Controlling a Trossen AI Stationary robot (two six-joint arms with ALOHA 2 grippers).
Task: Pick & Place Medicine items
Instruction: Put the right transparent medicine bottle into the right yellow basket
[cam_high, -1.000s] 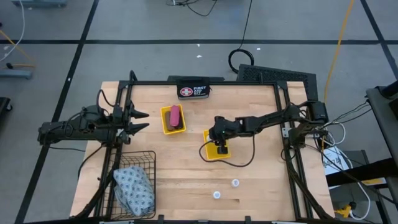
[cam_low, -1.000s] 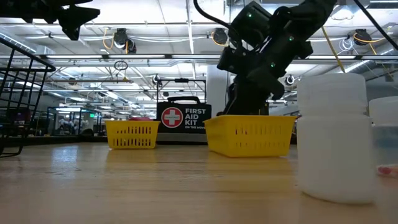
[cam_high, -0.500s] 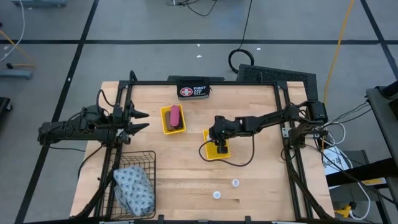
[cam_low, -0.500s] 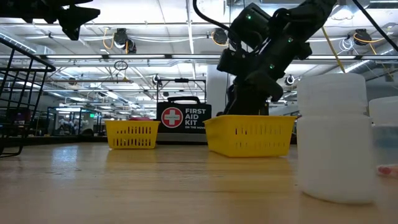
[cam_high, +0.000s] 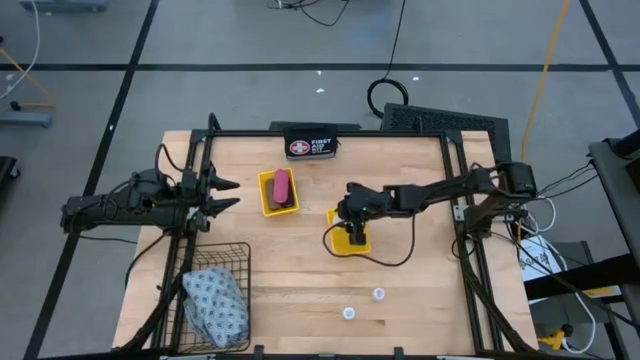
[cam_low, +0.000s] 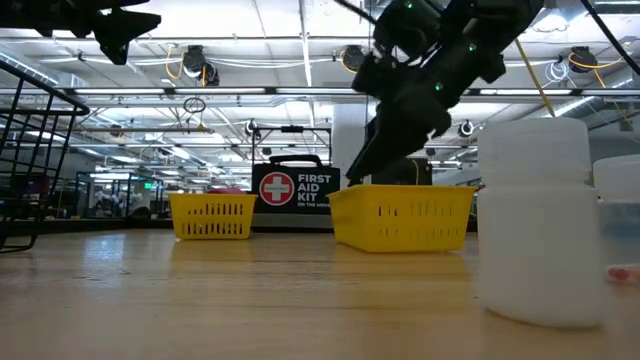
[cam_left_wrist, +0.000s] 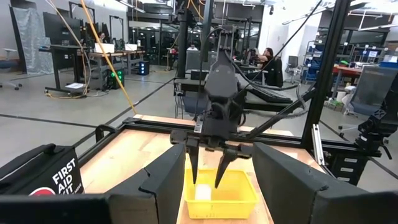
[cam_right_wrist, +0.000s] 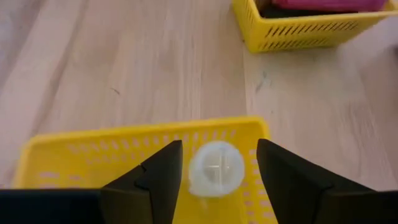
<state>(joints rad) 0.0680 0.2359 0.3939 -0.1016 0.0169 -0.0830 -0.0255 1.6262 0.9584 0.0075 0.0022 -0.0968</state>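
Nearest me on the table, two white round containers (cam_high: 363, 303) wait near the front edge, and the grey-blue pouch (cam_high: 215, 303) lies in the wire basket (cam_high: 237, 258) at the front left. Past them, my right hand (cam_high: 356, 236) has just spread its fingers over the middle yellow tray (cam_high: 334, 222) and has begun to lift compared with a second ago. It now holds nothing, and the third white container (cam_right_wrist: 216, 168) sits in the tray between my parted fingers (cam_right_wrist: 154, 177), let go. I judge this drop done, so the two containers at the front are what is left for me. Farther back, the pink bar (cam_high: 281, 184) rests in the other yellow tray (cam_high: 268, 205), with the First Aid case (cam_high: 311, 147) at the far edge. My left hand (cam_high: 226, 193) hangs at the left side, half open and empty.
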